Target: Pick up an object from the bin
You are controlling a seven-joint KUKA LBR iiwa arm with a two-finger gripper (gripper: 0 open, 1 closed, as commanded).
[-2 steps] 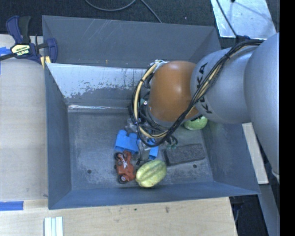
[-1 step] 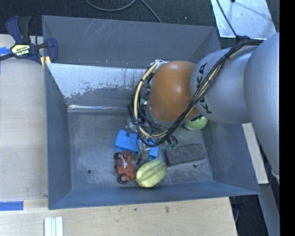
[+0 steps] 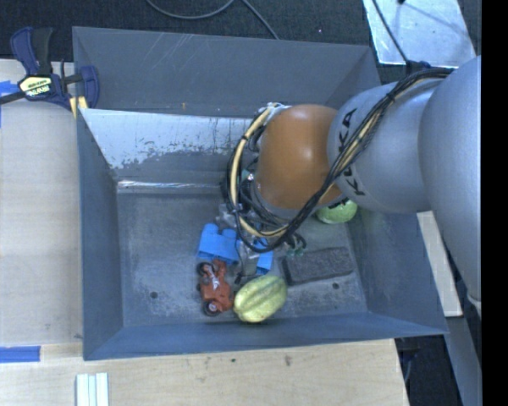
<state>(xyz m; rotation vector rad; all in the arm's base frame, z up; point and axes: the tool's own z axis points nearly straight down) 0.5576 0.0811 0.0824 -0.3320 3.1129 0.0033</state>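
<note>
- Gripper (image 3: 247, 245) low over the blue plastic block (image 3: 214, 242), mid-floor; apart or together, I cannot tell.
- Best to close squarely on it, clear of 2 neighbours just beside: small red toy car (image 3: 212, 288), yellow-green oval fruit (image 3: 259, 299).
- Scuffed grey metal bin (image 3: 152, 252) floor; free room lies left.

The grey arm (image 3: 406, 155) reaches in from the right, its orange wrist cover (image 3: 292, 155) ringed by looped cables (image 3: 237, 172), the gripper (image 3: 248, 244) pointing down low beneath it.
</note>
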